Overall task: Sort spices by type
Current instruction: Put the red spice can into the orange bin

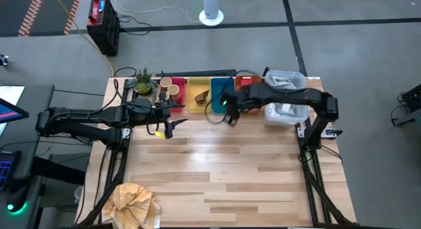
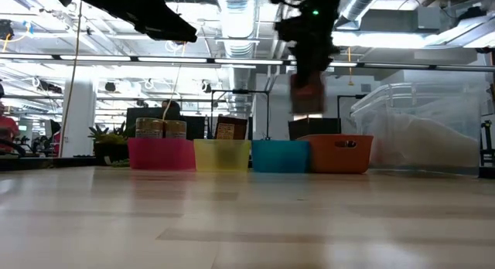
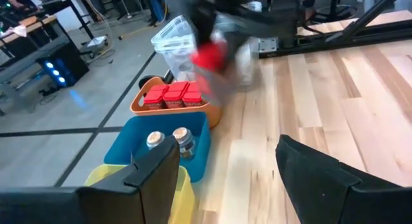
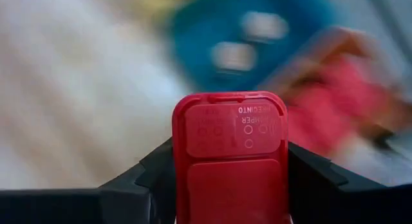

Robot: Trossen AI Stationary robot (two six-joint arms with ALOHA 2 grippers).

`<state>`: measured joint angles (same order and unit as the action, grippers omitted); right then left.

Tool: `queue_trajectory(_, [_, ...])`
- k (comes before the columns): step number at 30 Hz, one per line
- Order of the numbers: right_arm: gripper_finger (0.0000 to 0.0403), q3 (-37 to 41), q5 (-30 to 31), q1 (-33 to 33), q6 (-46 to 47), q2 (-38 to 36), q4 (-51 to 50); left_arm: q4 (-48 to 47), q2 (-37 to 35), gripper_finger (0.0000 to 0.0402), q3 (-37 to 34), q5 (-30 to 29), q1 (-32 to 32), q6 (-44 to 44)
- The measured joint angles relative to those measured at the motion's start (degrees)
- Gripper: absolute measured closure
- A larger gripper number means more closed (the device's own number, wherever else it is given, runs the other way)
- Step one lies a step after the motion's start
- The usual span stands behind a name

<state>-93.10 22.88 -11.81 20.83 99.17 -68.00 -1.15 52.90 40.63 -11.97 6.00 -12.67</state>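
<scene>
Sorting looks nearly done. Right gripper [image 4: 230, 161] holds a red pack [image 4: 230, 156], jaws clamped on its sides, above the table near the orange bin [image 3: 212, 112]. Left gripper [image 3: 225, 179] hangs beside the pink bin [image 2: 161, 154], jaws apart, empty.

Counts:
- orange bin: three red packs [image 3: 174, 94]
- blue bin [image 3: 201, 149]: two tins [image 3: 168, 139]
- pink bin: two tan cylinders [image 2: 161, 128]
- yellow bin [image 2: 222, 155]: one brown wedge [image 2: 226, 129]

No loose spices visible on the table [image 1: 223, 176]; the held pack seems last.
</scene>
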Motion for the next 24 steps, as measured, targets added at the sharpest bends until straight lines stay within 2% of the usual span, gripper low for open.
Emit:
queue_trajectory(3, [0.0164, 0.00, 7.30, -3.42, 4.85, -1.40, -2.45, 0.02, 0.00, 0.0157, -0.01, 0.00, 0.00, 0.00])
queue_trajectory(5, [0.0164, 0.02, 9.87, -5.46, 6.03, -1.44, -3.17, 0.03, 0.00, 0.0157, 0.01, -0.01, 0.00, 0.00])
queue_trajectory(13, [0.0164, 0.09, 10.03, -10.32, 0.50, 3.31, -1.12, -0.21, 0.00, 0.0157, 0.00, 0.00, 0.00, 0.00])
queue_trajectory(24, [0.0164, 0.09, 11.72, -15.47, 3.11, 3.24, -2.30, -1.91, 0.00, 0.0157, -0.01, -0.65, -0.02, -0.15])
